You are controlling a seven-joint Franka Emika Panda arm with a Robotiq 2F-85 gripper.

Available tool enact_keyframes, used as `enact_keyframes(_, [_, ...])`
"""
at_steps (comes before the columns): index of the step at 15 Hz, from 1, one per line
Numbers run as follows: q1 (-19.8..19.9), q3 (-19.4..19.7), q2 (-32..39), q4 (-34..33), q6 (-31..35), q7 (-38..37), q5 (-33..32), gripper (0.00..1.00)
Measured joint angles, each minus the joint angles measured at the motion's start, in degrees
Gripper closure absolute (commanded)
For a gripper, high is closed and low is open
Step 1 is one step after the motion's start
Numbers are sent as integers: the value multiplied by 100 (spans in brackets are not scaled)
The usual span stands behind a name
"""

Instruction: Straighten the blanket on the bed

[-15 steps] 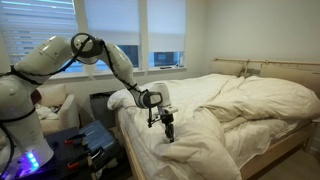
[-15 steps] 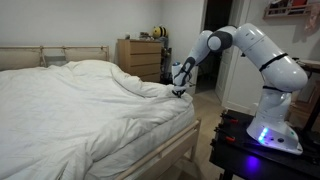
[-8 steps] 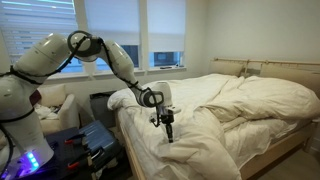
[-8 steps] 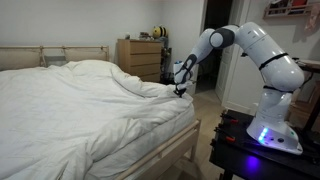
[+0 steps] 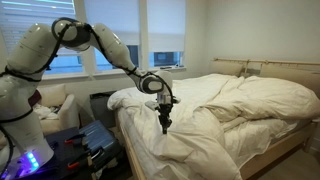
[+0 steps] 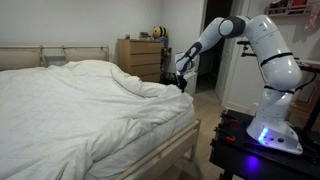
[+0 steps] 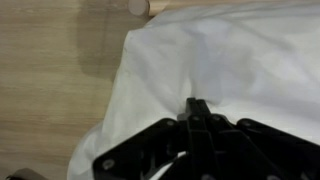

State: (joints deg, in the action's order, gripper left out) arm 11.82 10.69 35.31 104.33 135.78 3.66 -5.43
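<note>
The off-white puffy blanket [image 5: 250, 100] lies rumpled over the bed [image 5: 283, 150], bunched toward the headboard side. In both exterior views my gripper [image 5: 166, 127] [image 6: 182, 88] hangs fingers-down at the blanket's [image 6: 90, 100] corner near the foot of the bed [image 6: 172, 150]. In the wrist view the gripper [image 7: 197, 103] is shut, its tips pressed together on the white blanket [image 7: 240, 50], whose creases run into them. The pinched bit itself is hidden by the fingers.
A wooden dresser [image 6: 140, 58] stands against the far wall beyond the bed. A white armchair [image 5: 55, 105] sits under the windows near the robot base [image 5: 30, 160]. Wood floor [image 7: 60, 80] runs beside the mattress edge.
The jaws have closed fully at the blanket's corner. The arm's elbow has swung upward and the gripper has risen a little, now pointing straighter down.
</note>
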Motion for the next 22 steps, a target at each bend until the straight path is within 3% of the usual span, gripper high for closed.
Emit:
enact_keyframes(9, [303,-255,-984,463,-1380,2667,-128,100])
enact_keyframes(17, [723,-98,-1671,1094,-1513,4526,-485,100])
enact_keyframes(22, [807,34,-1998,1335,-1505,5255,-485,100])
